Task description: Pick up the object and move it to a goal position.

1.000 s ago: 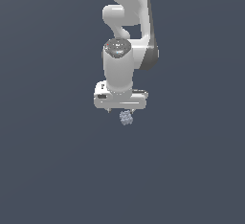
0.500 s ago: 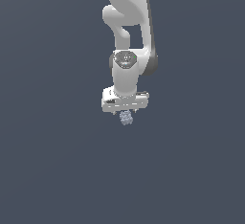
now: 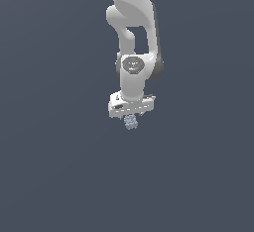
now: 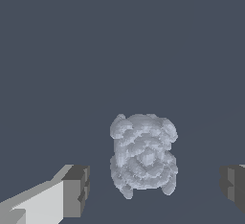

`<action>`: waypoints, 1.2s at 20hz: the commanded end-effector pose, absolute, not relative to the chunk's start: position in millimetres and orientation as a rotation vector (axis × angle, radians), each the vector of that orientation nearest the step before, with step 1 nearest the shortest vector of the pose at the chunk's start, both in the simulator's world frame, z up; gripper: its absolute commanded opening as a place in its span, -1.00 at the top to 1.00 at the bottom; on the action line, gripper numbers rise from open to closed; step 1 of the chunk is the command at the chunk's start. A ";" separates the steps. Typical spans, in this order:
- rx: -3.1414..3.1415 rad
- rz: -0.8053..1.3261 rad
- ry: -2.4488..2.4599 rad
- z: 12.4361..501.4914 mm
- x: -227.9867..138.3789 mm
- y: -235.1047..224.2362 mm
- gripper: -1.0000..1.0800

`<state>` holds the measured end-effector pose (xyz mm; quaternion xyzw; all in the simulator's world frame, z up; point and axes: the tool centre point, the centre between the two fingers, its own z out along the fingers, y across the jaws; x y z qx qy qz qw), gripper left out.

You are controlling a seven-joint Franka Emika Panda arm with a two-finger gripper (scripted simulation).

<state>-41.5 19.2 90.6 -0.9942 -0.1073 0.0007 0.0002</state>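
The object (image 3: 130, 122) is a small lumpy pale grey-blue clump resting on the flat dark grey ground, directly under the white arm's hand. My gripper (image 3: 130, 118) hangs over it, and the clump shows just below its hand in the exterior view. In the wrist view the object (image 4: 143, 158) lies between the two dark fingertips (image 4: 77, 189), with a clear gap on each side. The gripper (image 4: 155, 185) is open and touches nothing.
The white arm (image 3: 134, 32) reaches down from the top of the exterior view. Uniform dark grey ground surrounds the object on all sides, with nothing else on it.
The hand has come down over the object and turned slightly, while the wrist shifted toward the exterior view's right. The object has stayed where it was.
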 end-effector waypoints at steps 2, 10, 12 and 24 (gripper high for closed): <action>-3.123 0.001 -0.337 87.8 -41.5 18.9 -0.92; -3.123 0.000 -0.344 54.0 -43.1 19.5 -0.92; -3.123 0.000 -0.344 46.7 -43.1 19.4 -0.92; -3.123 0.000 -0.345 39.9 -42.4 19.4 1.00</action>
